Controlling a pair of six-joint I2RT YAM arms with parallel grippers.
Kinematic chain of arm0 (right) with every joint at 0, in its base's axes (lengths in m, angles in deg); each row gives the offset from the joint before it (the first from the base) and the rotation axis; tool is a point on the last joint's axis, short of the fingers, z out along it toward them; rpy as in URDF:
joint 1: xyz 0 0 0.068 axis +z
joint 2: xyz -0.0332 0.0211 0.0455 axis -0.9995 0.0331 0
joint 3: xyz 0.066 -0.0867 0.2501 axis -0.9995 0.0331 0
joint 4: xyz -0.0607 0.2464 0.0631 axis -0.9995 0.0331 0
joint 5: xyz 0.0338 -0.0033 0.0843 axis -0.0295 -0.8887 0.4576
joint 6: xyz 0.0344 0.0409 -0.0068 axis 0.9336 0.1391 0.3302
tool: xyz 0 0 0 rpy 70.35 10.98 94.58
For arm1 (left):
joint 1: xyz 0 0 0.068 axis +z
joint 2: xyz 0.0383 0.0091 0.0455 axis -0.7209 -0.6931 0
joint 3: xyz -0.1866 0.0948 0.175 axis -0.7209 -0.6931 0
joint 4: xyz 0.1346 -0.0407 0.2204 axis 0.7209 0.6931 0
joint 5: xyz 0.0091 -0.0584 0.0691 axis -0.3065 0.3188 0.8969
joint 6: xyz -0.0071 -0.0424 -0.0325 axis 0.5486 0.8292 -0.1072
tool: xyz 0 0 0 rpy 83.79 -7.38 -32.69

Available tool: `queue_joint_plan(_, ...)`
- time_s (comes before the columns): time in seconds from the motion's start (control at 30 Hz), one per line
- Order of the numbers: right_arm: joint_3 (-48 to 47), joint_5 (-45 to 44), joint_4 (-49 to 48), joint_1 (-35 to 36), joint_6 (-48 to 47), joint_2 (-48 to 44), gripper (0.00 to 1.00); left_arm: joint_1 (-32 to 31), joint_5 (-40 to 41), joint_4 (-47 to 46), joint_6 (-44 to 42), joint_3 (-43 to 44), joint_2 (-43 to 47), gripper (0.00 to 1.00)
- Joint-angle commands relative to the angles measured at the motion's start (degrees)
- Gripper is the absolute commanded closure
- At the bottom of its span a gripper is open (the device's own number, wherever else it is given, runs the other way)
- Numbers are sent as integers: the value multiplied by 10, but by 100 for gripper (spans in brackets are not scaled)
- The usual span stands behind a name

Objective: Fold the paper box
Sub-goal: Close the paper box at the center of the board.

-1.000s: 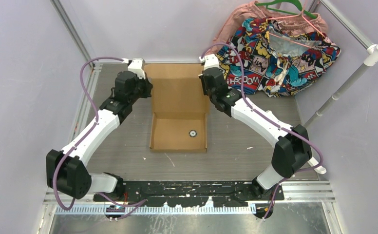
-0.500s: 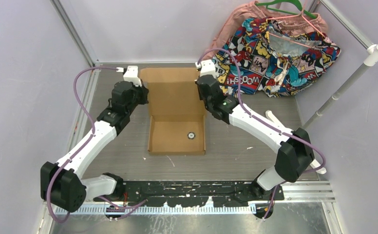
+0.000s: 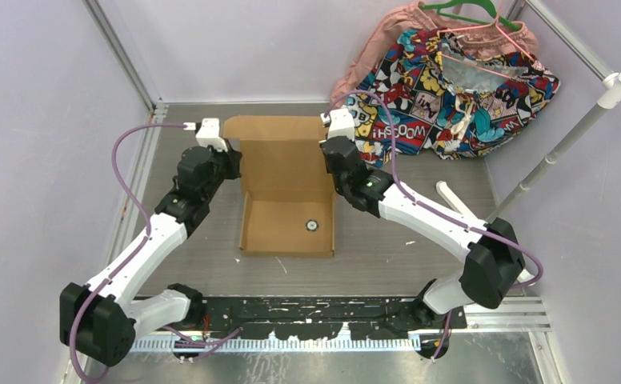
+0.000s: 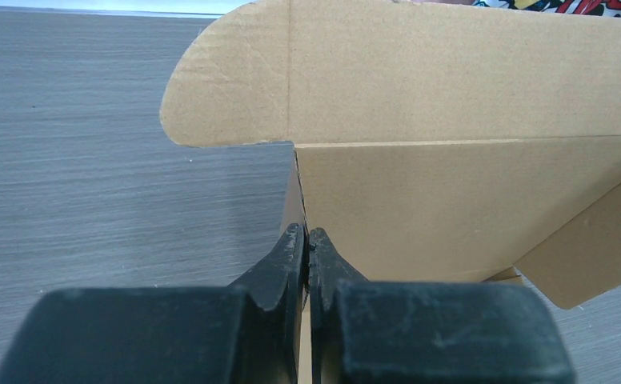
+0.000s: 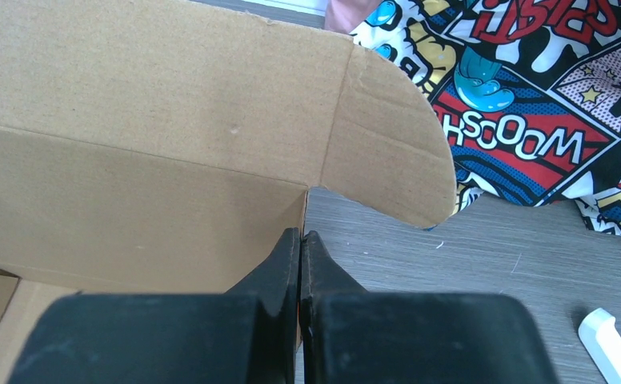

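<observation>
The paper box (image 3: 285, 172) is plain brown cardboard in the middle of the table. Its shallow tray lies toward the near side, with a small round object (image 3: 313, 226) inside. The lid panel (image 4: 451, 200) rises from the tray's far end, with a rounded ear flap (image 4: 227, 80) at each top corner. My left gripper (image 3: 234, 164) is shut on the lid's left side edge, whose thin cardboard edge runs between the fingertips (image 4: 293, 240). My right gripper (image 3: 328, 156) is shut on the lid's right side edge (image 5: 303, 210), just below the other ear flap (image 5: 391, 152).
A comic-print cloth (image 3: 451, 88) with pink fabric and a green hanger (image 3: 467, 12) lies at the back right, close behind the box's right ear. A white pole (image 3: 563, 144) slants along the right side. A white piece (image 3: 451, 196) lies on the table to the right.
Both grippers have come toward the near side with the lid's edges in them. The lid stands steeper now, and the whole box has slid a little left.
</observation>
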Motion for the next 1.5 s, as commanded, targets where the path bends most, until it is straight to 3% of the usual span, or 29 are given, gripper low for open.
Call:
queue_joint_plan(0.0, 8, -2, -26, 20, 17, -19, 99, -8, -4, -39, 14, -11, 31, 95)
queue_joint_plan(0.47, 43, -35, -57, 45, -1, -38, 99, -8, 8, -23, 8, -49, 95, 94)
queue_joint_plan(0.97, 31, -71, -45, 70, 41, -26, 99, -8, 7, -28, 30, -76, 119, 93)
queue_joint_plan(1.47, -9, -64, -113, 34, -17, 32, 99, -8, -3, -74, 0, 16, -10, 93)
